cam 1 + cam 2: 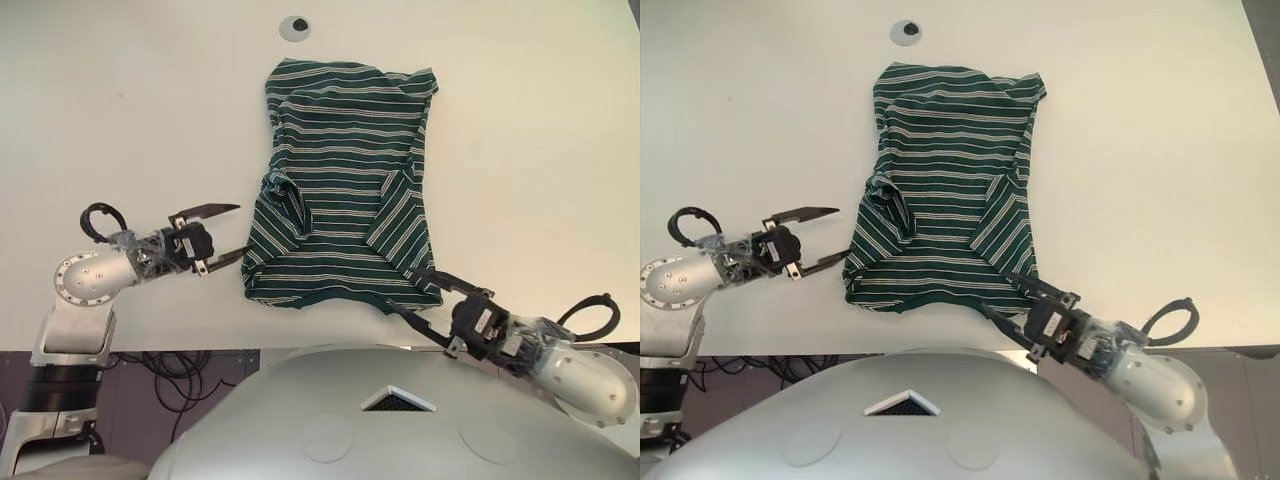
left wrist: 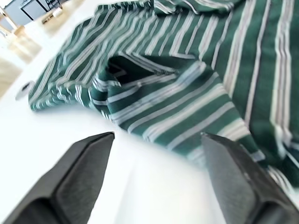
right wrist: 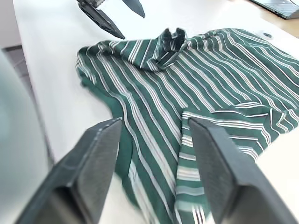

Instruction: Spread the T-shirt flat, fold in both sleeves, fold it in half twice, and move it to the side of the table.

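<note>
Two claws sat at the near end of a striped green shirt [image 1: 345, 190] in the head view. The shirt lay on the middle of the white table [image 1: 120, 120], with its near edge close to the table's front edge. Its left sleeve was bunched up on top of it. A long flap lay folded in on its right side. The left claw [image 1: 243, 228] was just beside the shirt's near left corner, not touching it, and its two fingers were apart. The right claw [image 1: 404, 288] was at the near right corner with its fingers apart too. A small round disc [image 1: 295, 27] sat on the table past the far end of the shirt.

In the left wrist view, the left claw [image 2: 158, 140] was wide open over bare table [image 2: 56, 116]. The shirt [image 2: 187, 70] lay just past its fingers [image 2: 88, 163].

In the right wrist view, the right claw [image 3: 155, 123] was open, and the shirt's [image 3: 196, 84] near edge lay between its two fingers [image 3: 100, 154]. It was not squeezing the cloth. The left claw [image 3: 132, 25] showed far off beside the shirt's other corner.
</note>
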You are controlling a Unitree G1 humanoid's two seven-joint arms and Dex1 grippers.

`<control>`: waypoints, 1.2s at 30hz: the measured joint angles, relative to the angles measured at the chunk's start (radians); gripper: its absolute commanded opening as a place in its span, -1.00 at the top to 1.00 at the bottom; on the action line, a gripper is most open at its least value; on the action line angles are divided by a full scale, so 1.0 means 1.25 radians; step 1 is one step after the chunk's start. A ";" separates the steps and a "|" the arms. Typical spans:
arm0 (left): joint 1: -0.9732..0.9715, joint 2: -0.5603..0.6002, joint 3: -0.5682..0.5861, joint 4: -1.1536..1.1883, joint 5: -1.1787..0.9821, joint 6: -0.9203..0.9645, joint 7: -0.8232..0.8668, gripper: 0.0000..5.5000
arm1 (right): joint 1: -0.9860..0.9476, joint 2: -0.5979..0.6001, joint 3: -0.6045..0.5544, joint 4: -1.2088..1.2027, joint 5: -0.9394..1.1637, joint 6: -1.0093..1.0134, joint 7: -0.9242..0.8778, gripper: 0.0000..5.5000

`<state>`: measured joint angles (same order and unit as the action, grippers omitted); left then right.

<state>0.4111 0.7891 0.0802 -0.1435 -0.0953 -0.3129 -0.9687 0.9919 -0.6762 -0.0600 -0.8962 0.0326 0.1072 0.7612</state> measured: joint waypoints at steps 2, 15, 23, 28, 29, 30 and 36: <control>0.041 0.029 0.011 -0.011 -0.002 0.001 -0.019 -0.48 | 0.049 -0.015 -0.035 0.060 -0.058 -0.056 0.005 -0.18; 0.109 0.122 -0.020 -0.084 -0.015 0.071 -0.120 -0.48 | -0.100 -0.029 0.099 0.215 -0.276 -0.188 -0.095 -0.18; 0.037 0.108 -0.123 -0.107 0.029 0.053 -0.097 -0.20 | -0.138 -0.031 0.154 0.233 -0.316 -0.188 -0.140 0.30; -0.023 0.110 -0.178 -0.091 0.060 0.037 -0.092 0.04 | -0.139 -0.033 0.165 0.241 -0.339 -0.188 -0.157 0.62; -0.033 0.110 -0.185 -0.086 0.062 0.037 -0.087 0.08 | -0.139 -0.033 0.166 0.242 -0.340 -0.188 -0.158 0.68; -0.043 0.110 -0.191 -0.080 0.063 0.038 -0.085 0.13 | -0.138 -0.033 0.167 0.243 -0.340 -0.188 -0.158 0.75; -0.073 0.119 -0.219 -0.085 0.065 0.084 -0.083 0.45 | -0.145 -0.033 0.164 0.253 -0.345 -0.185 -0.162 1.00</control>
<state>0.3203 0.9378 -0.1938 -0.2496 -0.0143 -0.2074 -1.0727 0.8103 -0.7181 0.1446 -0.5799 -0.3989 -0.1238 0.5585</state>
